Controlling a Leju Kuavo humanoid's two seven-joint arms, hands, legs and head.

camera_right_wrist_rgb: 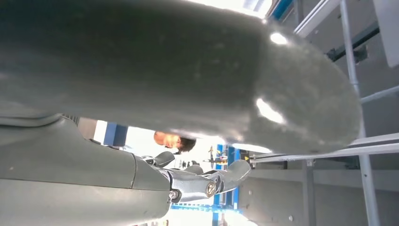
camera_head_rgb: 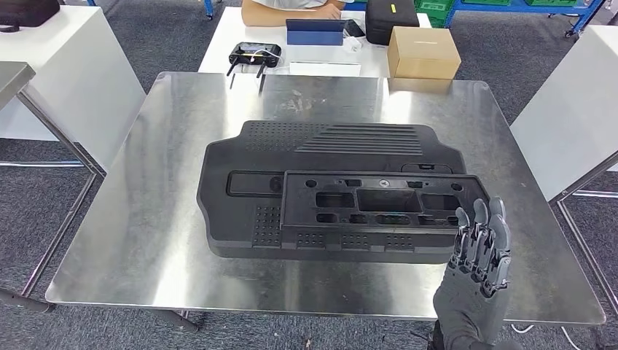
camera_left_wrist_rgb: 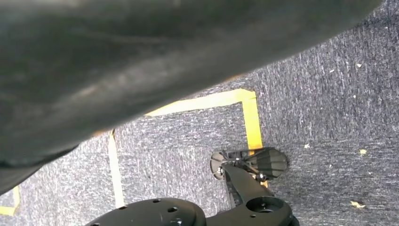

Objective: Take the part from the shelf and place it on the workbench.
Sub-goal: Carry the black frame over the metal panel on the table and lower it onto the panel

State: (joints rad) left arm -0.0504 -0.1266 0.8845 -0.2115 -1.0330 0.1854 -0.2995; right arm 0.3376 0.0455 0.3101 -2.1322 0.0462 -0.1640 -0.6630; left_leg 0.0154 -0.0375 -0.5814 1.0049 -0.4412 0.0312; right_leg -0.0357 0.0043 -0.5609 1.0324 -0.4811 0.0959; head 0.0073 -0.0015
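Two black plastic parts lie on the steel workbench [camera_head_rgb: 146, 219]: a large ribbed panel [camera_head_rgb: 240, 175] and a smaller frame part [camera_head_rgb: 295, 219] with several cut-outs resting on its front right. My right hand [camera_head_rgb: 477, 255] stands at the frame's front right corner with its fingers straight and apart, holding nothing. In the right wrist view the right hand [camera_right_wrist_rgb: 188, 94] shows its thick thumb and bare silver-grey fingers [camera_right_wrist_rgb: 207, 186]. My left hand [camera_left_wrist_rgb: 117, 61] is a blurred grey mass above the carpet, and its fingers are hidden.
A white table behind the workbench carries a cardboard box [camera_head_rgb: 423, 51], a black controller [camera_head_rgb: 255, 55] and a blue device; a person [camera_head_rgb: 291, 11] sits there. White tables [camera_head_rgb: 73, 65] flank the bench. Yellow tape [camera_left_wrist_rgb: 249, 117] marks the grey carpet.
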